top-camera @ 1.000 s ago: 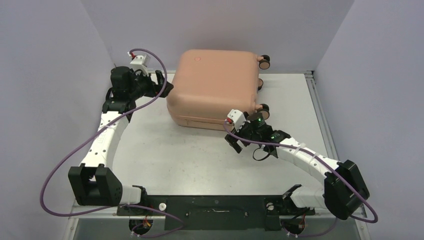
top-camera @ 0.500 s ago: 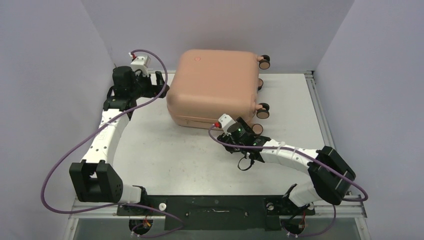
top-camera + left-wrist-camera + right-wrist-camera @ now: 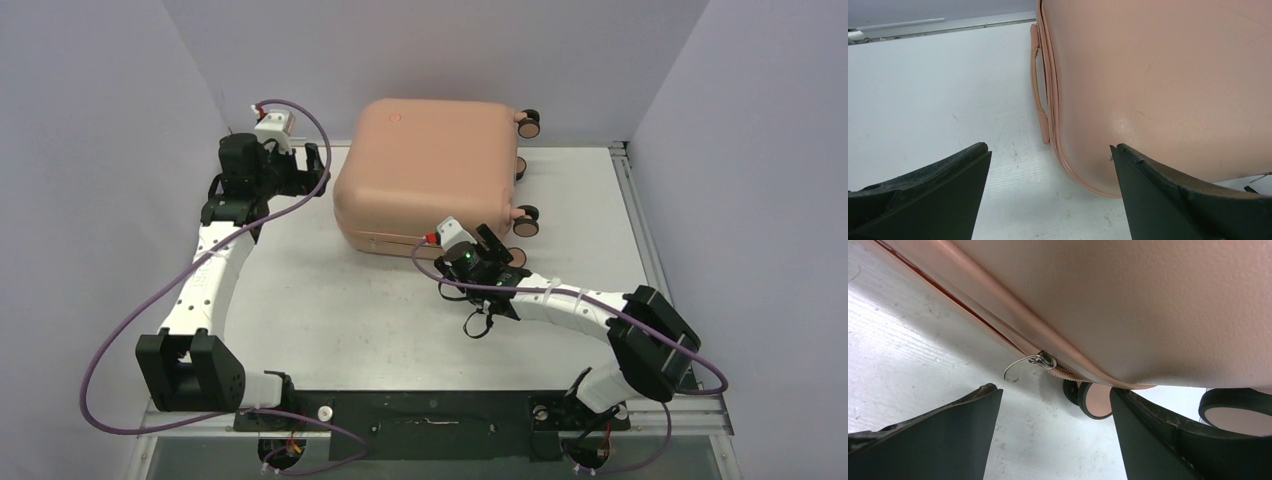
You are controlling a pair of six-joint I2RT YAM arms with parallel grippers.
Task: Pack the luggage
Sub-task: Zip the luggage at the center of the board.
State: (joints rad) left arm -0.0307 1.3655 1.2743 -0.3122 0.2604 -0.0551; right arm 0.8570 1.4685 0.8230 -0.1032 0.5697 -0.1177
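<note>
The luggage (image 3: 425, 170) is a salmon-pink hard-shell case lying shut on the table, its wheels (image 3: 527, 122) to the right. My left gripper (image 3: 322, 168) stands open beside its left side. In the left wrist view the fingers (image 3: 948, 185) straddle bare table and the shell's rounded corner (image 3: 1158, 75), with the side handle (image 3: 1038, 90) just ahead. My right gripper (image 3: 497, 248) is open at the near right corner. In the right wrist view the zipper slider with a wire hook (image 3: 1040, 361) hangs just above and ahead of my gripper (image 3: 1052, 388), and a wheel (image 3: 1095, 400) sits by the right finger.
The white table (image 3: 330, 300) has a metal rail (image 3: 640, 230) along its right edge. Lilac walls close in on the left, back and right. Purple cables loop from both arms. A second wheel (image 3: 1238, 415) shows at the far right of the right wrist view.
My right gripper has turned at the luggage's near right corner, and its jaws have narrowed a little. The left gripper has eased slightly away from the shell.
</note>
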